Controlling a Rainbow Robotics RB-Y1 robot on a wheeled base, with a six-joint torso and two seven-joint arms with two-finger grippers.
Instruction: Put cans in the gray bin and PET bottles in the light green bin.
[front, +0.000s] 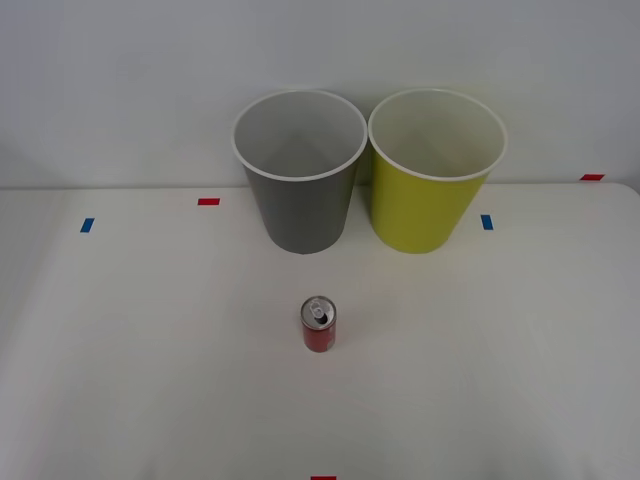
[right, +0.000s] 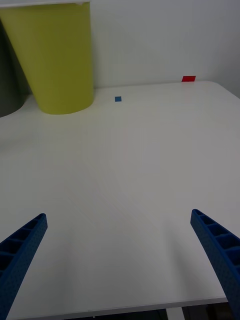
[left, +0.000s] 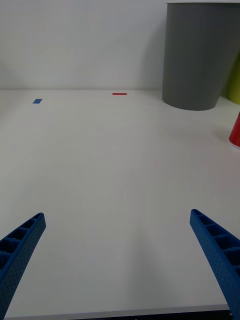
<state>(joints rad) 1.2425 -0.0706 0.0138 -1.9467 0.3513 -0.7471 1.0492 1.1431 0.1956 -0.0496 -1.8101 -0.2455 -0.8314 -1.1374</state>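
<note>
Bins stand side by side at the top centre of the front view, against the wall at the far edge of the white table: the gray bin on the left and the light green bin on the right, rims nearly touching and both mouths facing up, which leaves each open to a drop from above. Below them, near the centre of the frame and well apart from both, the red drink can stands upright on its base with its silver top and pull tab showing; standing alone on bare table, it looks easy to approach from either side. It sits roughly in line with the gray bin, the one it belongs in, so the carry should be short. Small red and blue tape marks dot the tabletop, probably placement guides. The left gripper hovers low over the near table edge with its blue ribbed fingers spread wide and nothing between them; the can's red side peeks in at the right edge of its wrist view. The right gripper is likewise wide open and empty, with the light green bin at the upper left of its view. No PET bottle is visible on the table.
</note>
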